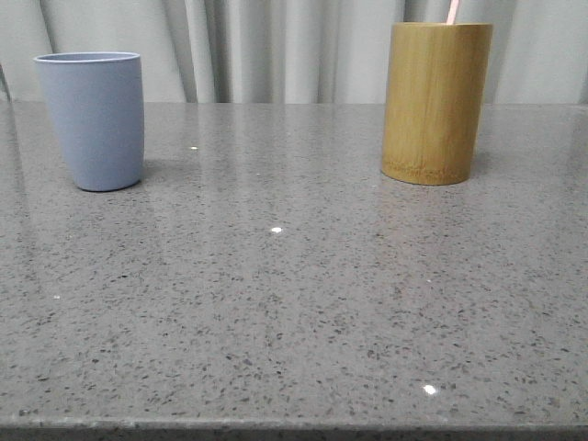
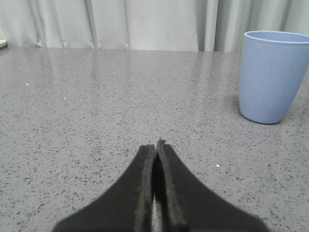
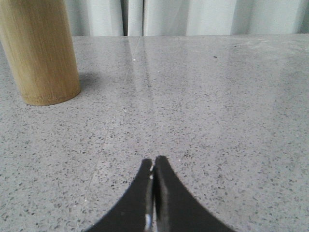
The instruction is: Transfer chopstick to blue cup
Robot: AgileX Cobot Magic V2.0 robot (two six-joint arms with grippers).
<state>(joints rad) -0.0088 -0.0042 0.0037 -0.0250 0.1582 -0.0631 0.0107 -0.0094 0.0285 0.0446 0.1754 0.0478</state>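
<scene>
The blue cup [image 1: 93, 119] stands upright at the table's far left; in the left wrist view the same blue cup [image 2: 273, 76] is ahead of my left gripper [image 2: 155, 145], well apart from it. That gripper is shut with nothing in it. A pale pink chopstick [image 1: 453, 12] pokes out of the tan bamboo cylinder [image 1: 435, 101] at the far right; only its tip shows. My right gripper [image 3: 154, 160] is shut and empty, low over the table, with the bamboo cylinder [image 3: 42, 48] ahead and off to one side.
The grey speckled table [image 1: 294, 303] stretches open between the two cups. Its front edge runs along the bottom of the front view. Pale curtains [image 1: 276, 46] hang behind the table's far edge.
</scene>
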